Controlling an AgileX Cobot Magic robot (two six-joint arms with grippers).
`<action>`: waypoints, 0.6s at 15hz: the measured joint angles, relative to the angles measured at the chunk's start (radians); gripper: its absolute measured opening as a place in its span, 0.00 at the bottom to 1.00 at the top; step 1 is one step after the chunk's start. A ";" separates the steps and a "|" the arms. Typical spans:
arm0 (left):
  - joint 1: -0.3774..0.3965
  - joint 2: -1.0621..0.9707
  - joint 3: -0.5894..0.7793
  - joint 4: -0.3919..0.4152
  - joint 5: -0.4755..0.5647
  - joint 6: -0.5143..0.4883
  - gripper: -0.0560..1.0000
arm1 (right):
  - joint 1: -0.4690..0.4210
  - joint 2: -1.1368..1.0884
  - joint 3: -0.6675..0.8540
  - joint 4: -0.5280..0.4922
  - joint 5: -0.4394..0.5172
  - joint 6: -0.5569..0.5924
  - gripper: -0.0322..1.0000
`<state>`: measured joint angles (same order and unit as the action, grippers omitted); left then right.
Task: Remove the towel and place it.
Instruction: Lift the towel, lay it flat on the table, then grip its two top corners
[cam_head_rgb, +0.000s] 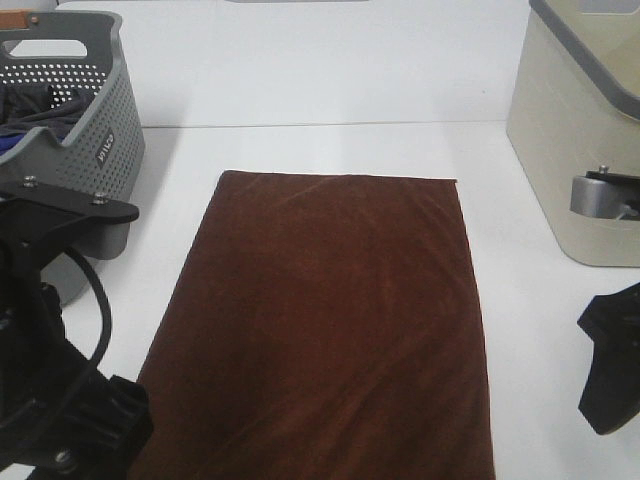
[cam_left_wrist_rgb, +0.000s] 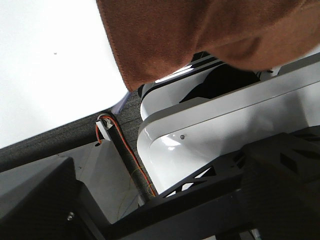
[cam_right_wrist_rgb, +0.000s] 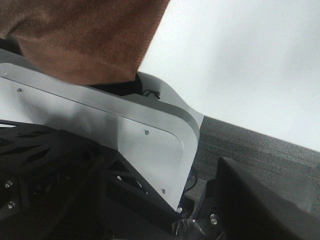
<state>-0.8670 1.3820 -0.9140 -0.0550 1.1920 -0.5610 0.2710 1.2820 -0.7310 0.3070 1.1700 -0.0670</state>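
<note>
**Towel lies flat, both arms hovering at the near edge**

The brown towel (cam_head_rgb: 330, 320) is spread smooth on the white table (cam_head_rgb: 300, 150), square to the robot, with its near end spilling over the front edge. Both wrist views confirm this: a corner of the cloth (cam_left_wrist_rgb: 190, 35) droops past the tabletop on the left, and the other corner (cam_right_wrist_rgb: 85, 35) droops on the right, above the white frame below.

That overhang is probably the point, since hanging corners give each arm something to pinch without scraping the table. The left arm (cam_head_rgb: 50, 330) hovers above the table at the near left and the right arm (cam_head_rgb: 615, 360) at the near right, one by each corner.

Both arms' jaws are apart. Neither is seen holding cloth.

The grey perforated basket (cam_head_rgb: 100, 130) at far left already holds dark clothing and looks a likely destination. The beige bin (cam_head_rgb: 570, 130) stands at far right. The lift appears not yet begun.
</note>
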 joint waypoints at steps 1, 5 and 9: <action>0.000 0.000 0.000 0.031 -0.009 -0.005 0.85 | 0.000 0.000 -0.004 0.000 -0.022 0.000 0.62; 0.000 0.005 -0.018 0.225 -0.135 -0.070 0.73 | 0.000 0.001 -0.115 0.000 -0.113 0.000 0.62; 0.056 0.081 -0.155 0.303 -0.236 -0.077 0.72 | 0.000 0.091 -0.295 -0.002 -0.161 0.000 0.62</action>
<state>-0.8110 1.4630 -1.0690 0.2480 0.9560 -0.6380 0.2710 1.3730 -1.0260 0.3050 1.0090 -0.0670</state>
